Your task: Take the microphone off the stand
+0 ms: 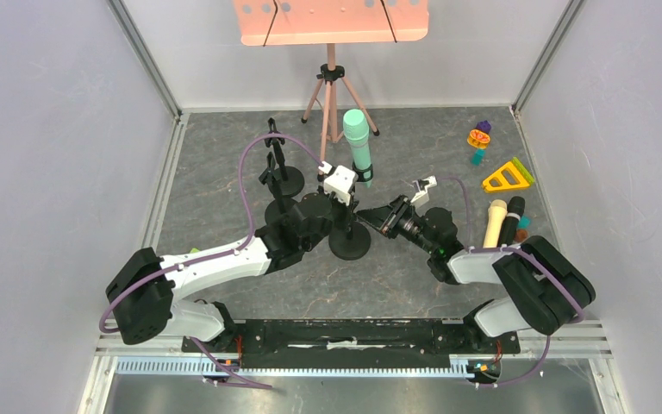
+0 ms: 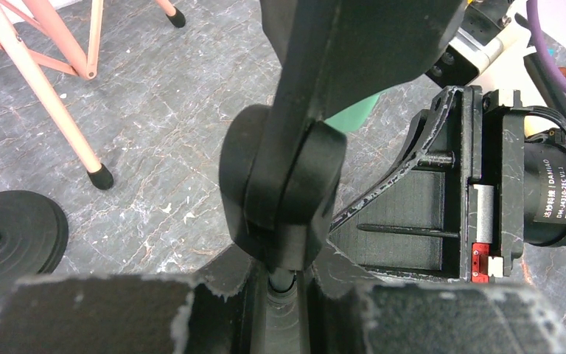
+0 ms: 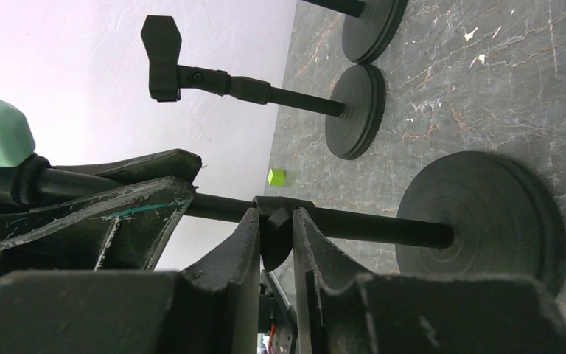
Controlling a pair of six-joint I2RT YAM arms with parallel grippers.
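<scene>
While left gripper (image 2: 281, 291) and right gripper (image 3: 275, 254) clamp the microphone stand (image 1: 349, 243), steadying it, the mint microphone (image 1: 358, 138) above them likely needs one freed to pull.

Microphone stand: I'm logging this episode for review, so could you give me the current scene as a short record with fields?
microphone: green, clipped at the top of the stand, not yet removed
stand: upright on its round base, mid-table
left gripper: closed on the stand's pole, nearer the microphone
right gripper: closed on the pole's collar, nearer the base
empty stands: two, left of the held one
spare microphones: two, lying at the right
</scene>
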